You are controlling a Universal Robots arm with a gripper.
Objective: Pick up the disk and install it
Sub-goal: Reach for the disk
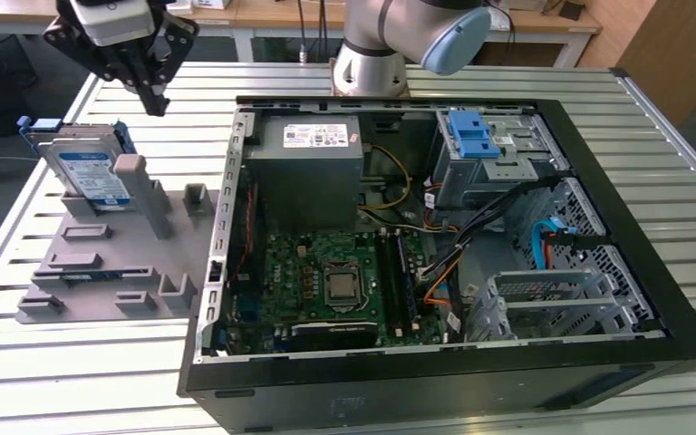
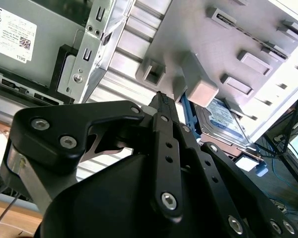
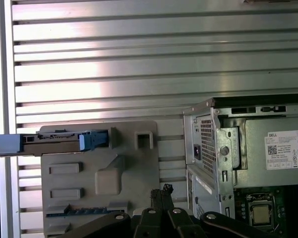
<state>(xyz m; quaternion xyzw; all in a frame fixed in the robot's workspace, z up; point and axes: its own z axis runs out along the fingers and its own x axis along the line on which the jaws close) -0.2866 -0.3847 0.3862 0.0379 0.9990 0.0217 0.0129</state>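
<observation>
One disk [image 1: 87, 166] stands on its edge in a slot at the far end of a grey holder [image 1: 106, 272]. The holder lies on the exterior view's left part of the slatted metal table [image 1: 82, 372]. The disk's white-and-blue label faces the near side, and a blue frame runs along its edges. In the first wrist view the disk [image 3: 54, 142] shows edge-on from above, seated across the holder [image 3: 134, 171]. In the second wrist view the disk [image 2: 222, 120] shows past a grey post of the holder [image 2: 228, 44].

The gripper [image 1: 153, 106] hangs in the air beyond the far end of the holder, near the disk's top on the exterior view's right, and is not touching it. In the second wrist view the gripper [image 2: 161, 99] has its two fingers pressed together with nothing between them. In the first wrist view the gripper [image 3: 165, 190] lines up with the narrow strip of table between the holder and the computer case [image 3: 213, 148].

That open black computer case [image 1: 638, 308] lies flat to the exterior view's right of the holder. Inside it, a grey power supply [image 1: 312, 172] sits at the far left, with a green circuit board [image 1: 323, 272] on its near side. A silver drive cage [image 1: 499, 168] with a blue latch [image 1: 475, 136] sits at the far right. The arm [image 1: 372, 54] rises at the far side of the case.
</observation>
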